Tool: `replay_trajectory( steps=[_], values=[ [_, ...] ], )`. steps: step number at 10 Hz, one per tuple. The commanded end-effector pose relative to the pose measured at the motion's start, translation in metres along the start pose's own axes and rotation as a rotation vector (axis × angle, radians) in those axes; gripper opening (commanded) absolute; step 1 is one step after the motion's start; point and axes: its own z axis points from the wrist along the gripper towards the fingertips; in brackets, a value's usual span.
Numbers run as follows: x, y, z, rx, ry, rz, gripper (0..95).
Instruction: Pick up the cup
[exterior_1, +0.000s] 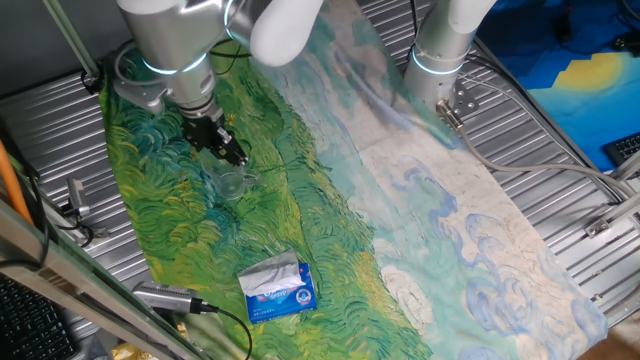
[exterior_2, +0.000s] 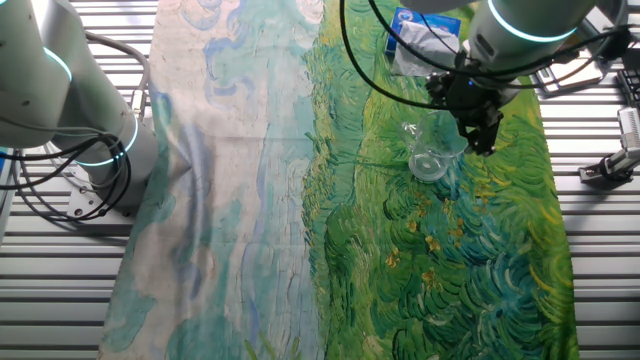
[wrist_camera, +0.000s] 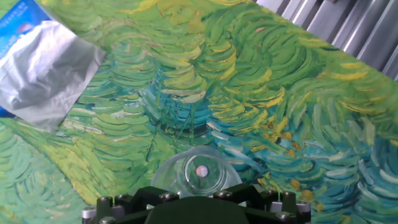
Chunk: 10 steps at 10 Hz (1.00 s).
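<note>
My gripper (exterior_1: 232, 155) sits above the cup (exterior_1: 230, 184); my fingers are spread, not pinching its rim. In my hand view the cup (wrist_camera: 199, 171) lies at six o'clock, against my gripper body. The tissue packet (wrist_camera: 46, 65) sits near ten o'clock.

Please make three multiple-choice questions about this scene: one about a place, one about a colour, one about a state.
1. Where is the cup?
A. on the bare metal table
B. on the painted cloth
C. on the tissue packet

2. What colours is the tissue packet?
A. red and black
B. blue and white
C. plain yellow

3. How is the cup?
A. upright
B. lying flat on its side
C. crushed flat

Answers:
1 B: green brushstrokes lie under it.
2 B: seen in one fixed view.
3 A: the hand view looks down into its round rim.
</note>
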Motion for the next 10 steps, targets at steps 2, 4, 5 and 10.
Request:
replay_trajectory(
  steps=[2,4,5,10],
  values=[
    [0.002,0.000,0.004,0.001,0.004,0.006,95.0],
    [0.002,0.001,0.008,0.001,0.003,0.010,95.0],
    [0.003,0.002,0.010,0.002,0.003,0.016,95.0],
    [0.006,0.004,0.020,0.010,-0.011,0.015,95.0]
  ],
)
